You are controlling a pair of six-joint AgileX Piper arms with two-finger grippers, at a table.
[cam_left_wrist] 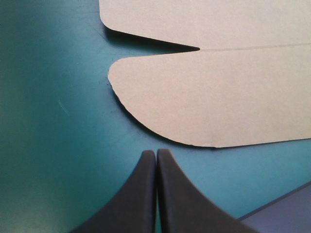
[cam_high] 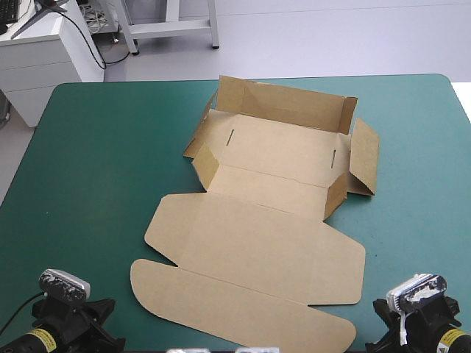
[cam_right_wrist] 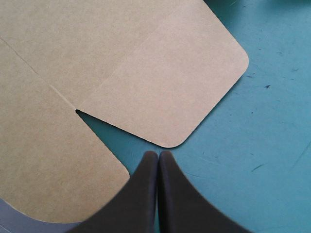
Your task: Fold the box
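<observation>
The left gripper (cam_left_wrist: 156, 151) is closest, down in the bottom left corner of the high view. Its two black fingers are pressed together into one point and hold nothing. The right gripper (cam_right_wrist: 158, 152) is in the bottom right corner, and its fingers are pressed together too. Each tip is near the edge of the brown box (cam_high: 257, 246) but not touching it. The box lies in the middle of the frame on the teal-green cover (cam_high: 96, 169). Its long round flap (cam_high: 235, 309) lies flat at the bottom middle. In the upper middle, the back wall (cam_high: 294, 103) and the side wall (cam_high: 364, 154) stand up.
</observation>
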